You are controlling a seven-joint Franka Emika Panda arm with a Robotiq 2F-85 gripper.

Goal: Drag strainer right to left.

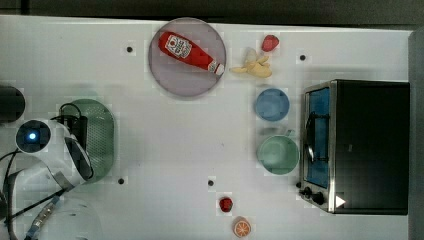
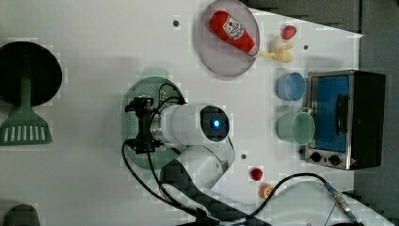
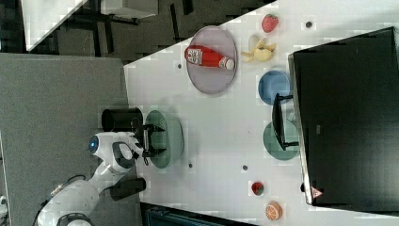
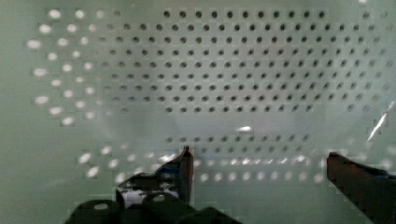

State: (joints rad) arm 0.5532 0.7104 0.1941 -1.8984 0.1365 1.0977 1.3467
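The strainer, a pale sage-green oval basket full of small holes, lies near the top view's left edge. It also appears under the arm in the left view and the right view. My gripper hangs right over the strainer's bowl, its black hand covering part of it. In the wrist view the perforated floor is very close, and the gripper is open, its two dark fingertips set wide apart inside the bowl with nothing between them.
A toaster oven stands at the top view's right, with a green mug and a blue bowl beside it. A plate holds a ketchup bottle. A black cup stands close to the strainer.
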